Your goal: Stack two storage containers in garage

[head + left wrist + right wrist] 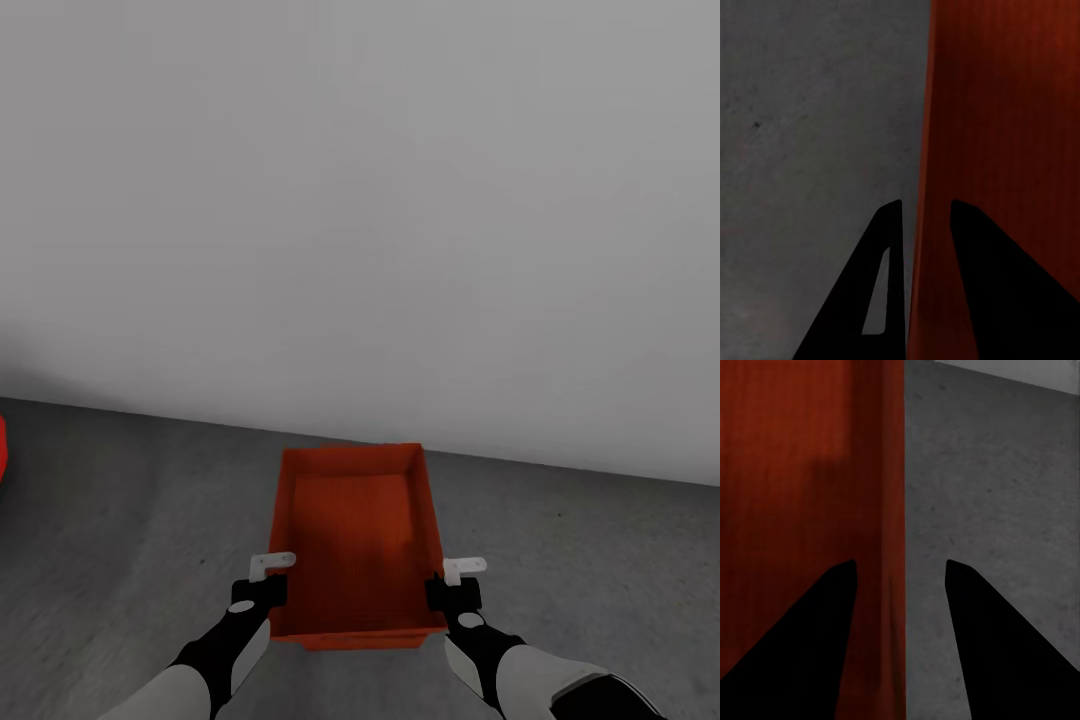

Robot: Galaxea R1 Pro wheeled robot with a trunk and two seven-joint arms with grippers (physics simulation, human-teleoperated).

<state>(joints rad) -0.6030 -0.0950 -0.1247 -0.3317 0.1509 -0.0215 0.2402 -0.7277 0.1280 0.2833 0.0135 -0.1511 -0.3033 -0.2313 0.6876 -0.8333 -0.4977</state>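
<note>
Left gripper [268, 578] and right gripper [452, 582] each pinch a side wall of the storage container [355, 535], over the garage's concrete floor [130, 520]. Lower it level and flat before letting go, both sides together.

A red shape [2, 447] sits at the head view's left edge, cut off, too little showing to name it. The container [355, 540] runs past the frame in both wrist views, and whether it rests on the floor [120, 520] or hangs just above can't be told. Both forearms cut off at bottom edge. Right gripper [900, 577]: jaws straddle the container wall, contact w/ it unclear.
</note>
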